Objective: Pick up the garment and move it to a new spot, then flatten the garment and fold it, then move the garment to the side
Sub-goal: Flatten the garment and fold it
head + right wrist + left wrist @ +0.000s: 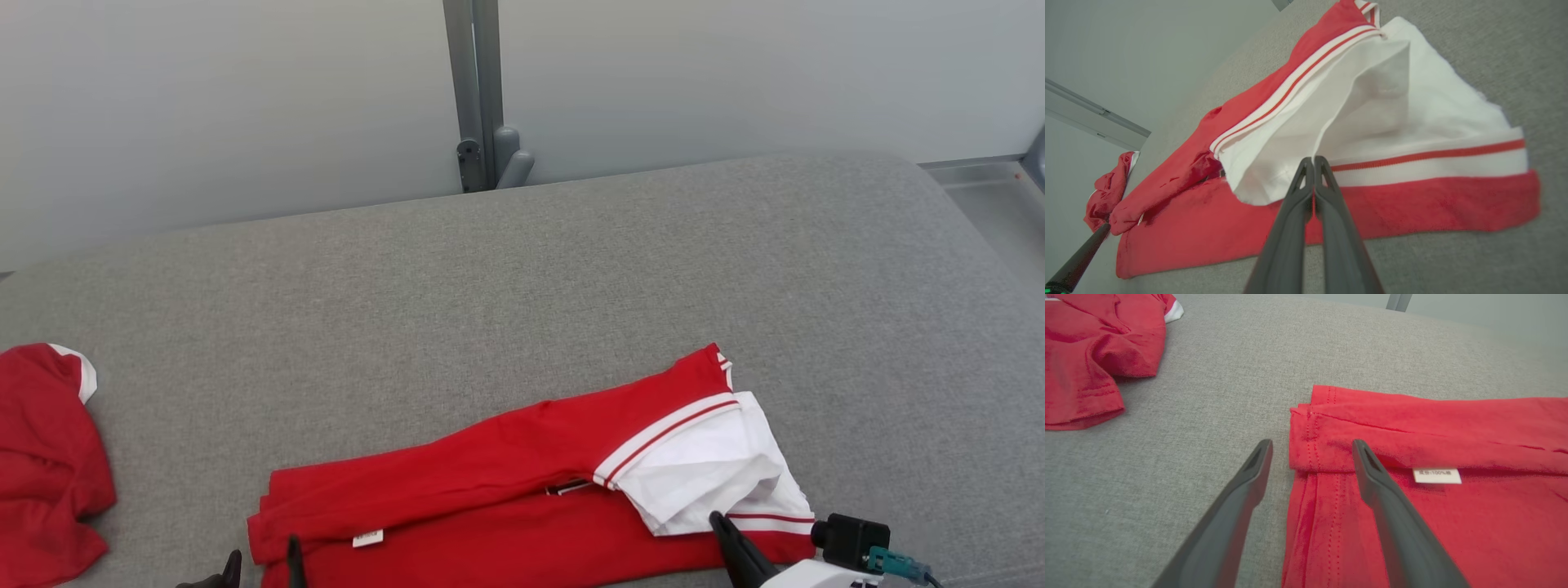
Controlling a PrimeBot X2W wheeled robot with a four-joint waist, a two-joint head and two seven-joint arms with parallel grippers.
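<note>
The garment (506, 482), red with a white red-striped collar end (702, 465), lies folded lengthwise on the grey padded table (522, 278). My right gripper (718, 518) sits at the near right, its fingers pressed together on the edge of the white flap (1298, 134), which peaks up to the fingertips (1313, 160). Over the garment's left end (1331, 437) hovers my left gripper (1311, 447), open, with one finger above the red cloth and the other above bare table. A small white label (1436, 476) lies just right of that gripper (263, 565).
A second red garment (49, 457) lies crumpled at the table's left edge, also seen as a red heap (1094, 347) in the left wrist view. A grey post (478, 98) stands behind the table. Bare grey surface stretches behind and right of the folded garment.
</note>
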